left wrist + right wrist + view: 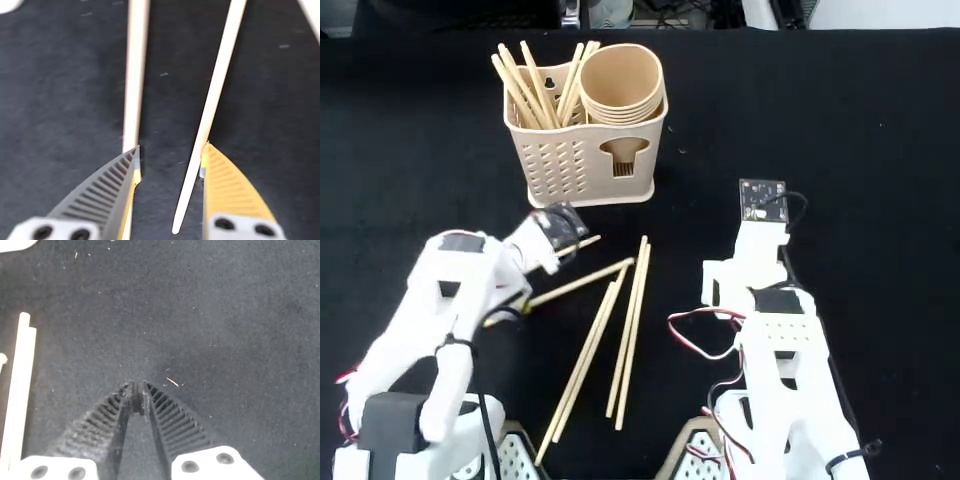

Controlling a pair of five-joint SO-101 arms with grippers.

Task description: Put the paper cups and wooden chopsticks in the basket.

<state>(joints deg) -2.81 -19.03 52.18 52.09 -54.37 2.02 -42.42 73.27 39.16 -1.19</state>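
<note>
The left hand (171, 148) is hanging open, low over the bench (840, 120), with one loose wooden chopstick (215, 95) lying between its fingers; closing on it looks next. The right hand (136, 390) is sitting closed, empty. The paper cups (620, 80) are standing in the basket (585, 160).

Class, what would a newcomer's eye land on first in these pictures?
The beige basket far back on the black cloth, holding stacked paper cups and a bunch of chopsticks. Next, the loose chopsticks scattered in front of it, with the left gripper open over two of them.
</note>
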